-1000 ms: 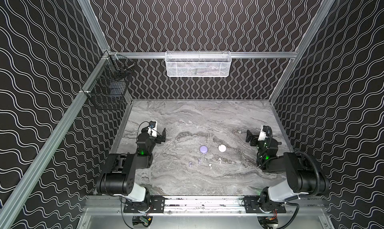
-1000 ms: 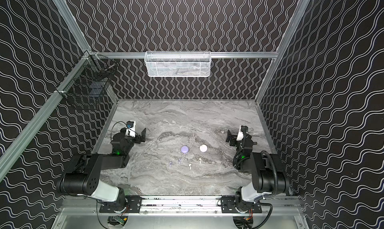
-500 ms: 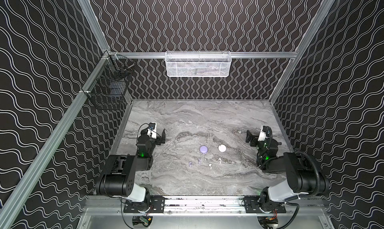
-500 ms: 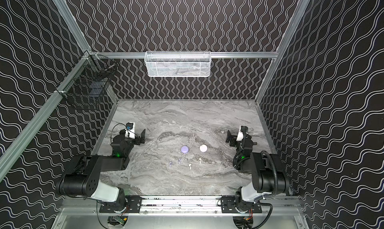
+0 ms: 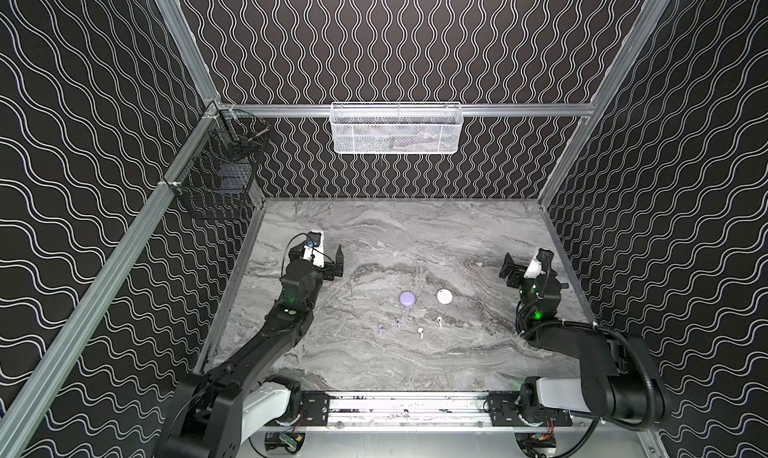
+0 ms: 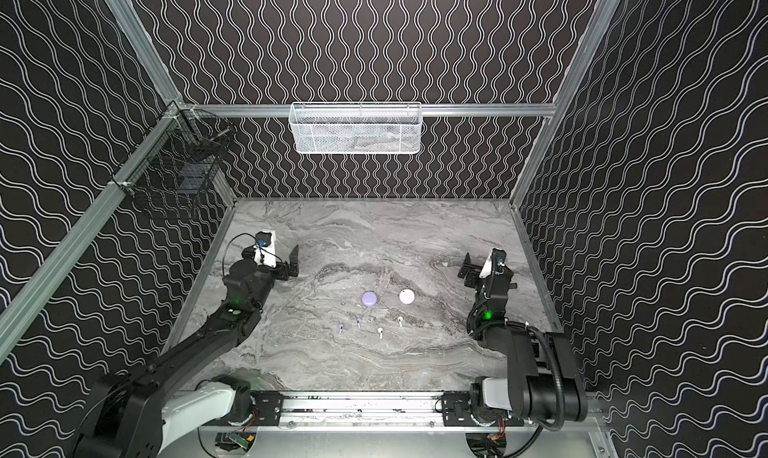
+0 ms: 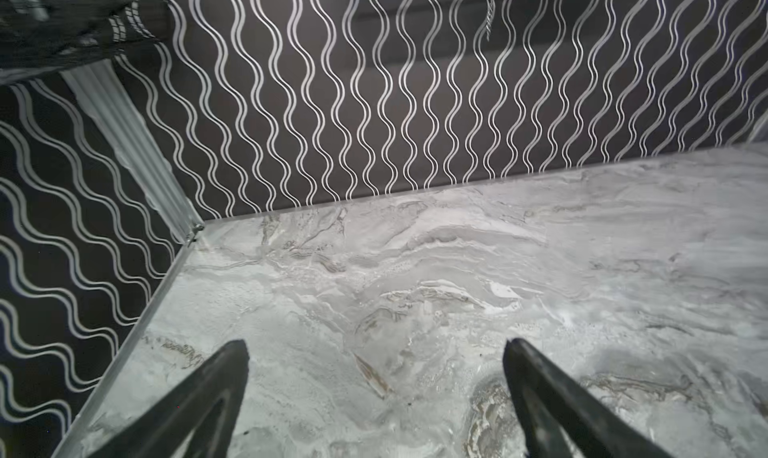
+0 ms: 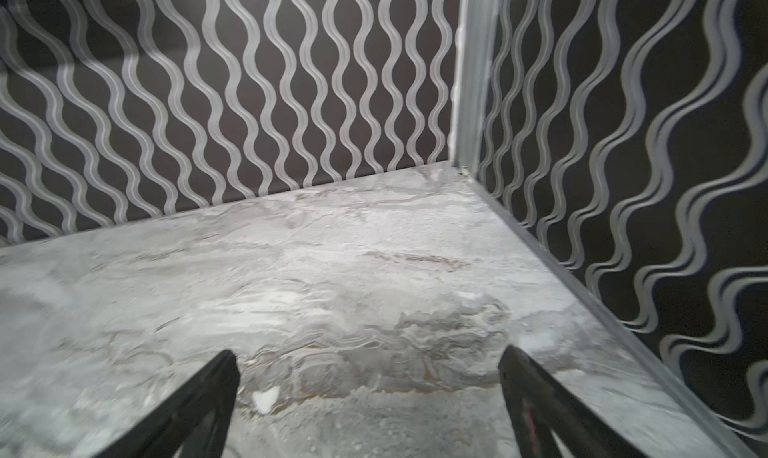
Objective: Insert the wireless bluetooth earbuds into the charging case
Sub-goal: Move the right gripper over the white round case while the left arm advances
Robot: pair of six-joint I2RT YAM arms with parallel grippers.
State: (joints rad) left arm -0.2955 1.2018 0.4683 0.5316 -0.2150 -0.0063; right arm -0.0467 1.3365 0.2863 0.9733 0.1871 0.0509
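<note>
A grey marbled table (image 5: 415,235) sits inside dark walls printed with wavy white lines, seen from above in both top views.

On the left wall, a black wire basket (image 5: 216,177) hangs from the metal frame. Below it, the left gripper (image 5: 317,252) is over the left part of the table, pointing toward the back wall. Its jaws are spread wide and hold nothing; the left wrist view shows only bare table between its two dark fingers (image 7: 224,372).

High on the back wall, near the middle, hangs a white mesh basket (image 5: 395,129).

The task's things lie in the middle of the table, well apart from both grippers. Two lavender earbuds (image 5: 380,328) lie side by side, with two white earbuds (image 5: 420,332) just to their right, all four in a loose row. Behind the row sit two round cases, near each other but apart: a lavender case (image 5: 407,298) on the left and a white case (image 5: 444,296) on the right. No earbud touches a case.

On the right, the right gripper (image 5: 528,264) is near the right wall, also facing the back. Its jaws are spread wide too, with only bare table between the fingers (image 8: 216,377) in the right wrist view.
</note>
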